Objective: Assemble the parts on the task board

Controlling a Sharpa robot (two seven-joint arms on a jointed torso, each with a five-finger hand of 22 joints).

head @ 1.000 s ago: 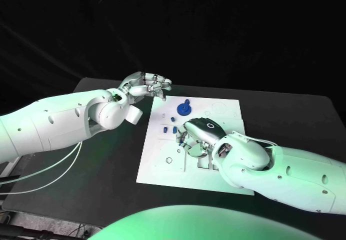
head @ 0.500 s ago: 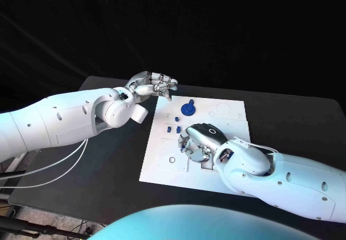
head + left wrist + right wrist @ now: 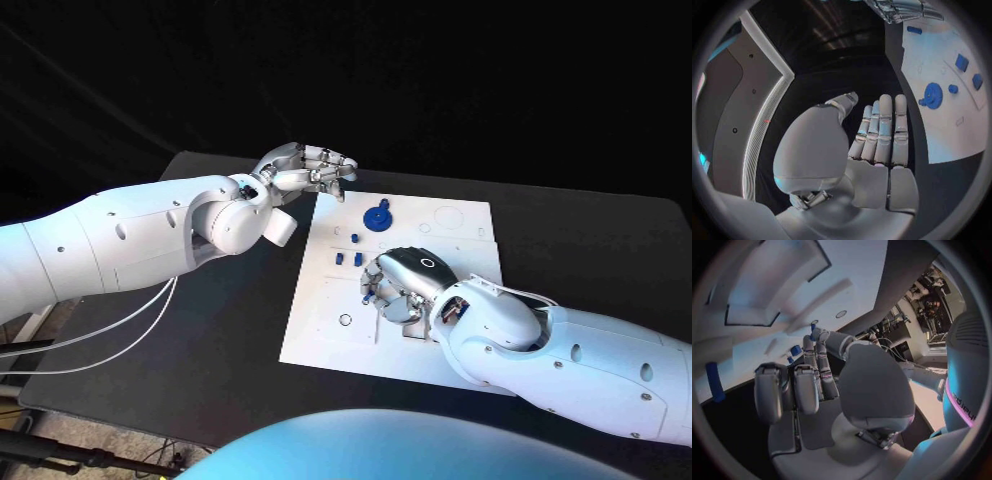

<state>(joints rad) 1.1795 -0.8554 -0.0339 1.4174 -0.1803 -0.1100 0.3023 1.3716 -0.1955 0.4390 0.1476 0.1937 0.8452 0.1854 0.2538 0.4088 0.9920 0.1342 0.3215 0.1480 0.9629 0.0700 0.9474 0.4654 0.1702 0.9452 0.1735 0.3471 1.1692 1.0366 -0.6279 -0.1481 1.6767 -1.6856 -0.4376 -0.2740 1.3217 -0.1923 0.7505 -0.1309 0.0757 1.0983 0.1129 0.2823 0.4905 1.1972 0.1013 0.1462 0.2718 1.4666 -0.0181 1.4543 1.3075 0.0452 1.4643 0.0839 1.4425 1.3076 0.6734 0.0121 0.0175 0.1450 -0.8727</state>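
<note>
The white task board [image 3: 320,318] lies mid-table. A blue gear [image 3: 378,216] sits near its far edge, also seen as the gear [image 3: 932,94] in the left wrist view. Small blue parts [image 3: 346,257] stand just below the gear. My right hand [image 3: 398,287] is bent down over the board's middle, thumb and fingertips [image 3: 818,338] meeting on a small blue part [image 3: 812,328] above the board's surface. My left hand [image 3: 306,170] hovers off the board's far left corner, its fingers [image 3: 882,127] side by side, curled, holding nothing.
A small ring [image 3: 345,320] marks the board's near left part. Rectangular recesses [image 3: 767,295] lie on the board under the near side of the right hand. Another blue part [image 3: 715,382] lies beside that hand. Black table [image 3: 202,330] surrounds the board.
The right hand has shifted slightly over the board's middle and stays well above it. The left hand keeps its place by the far left corner.
</note>
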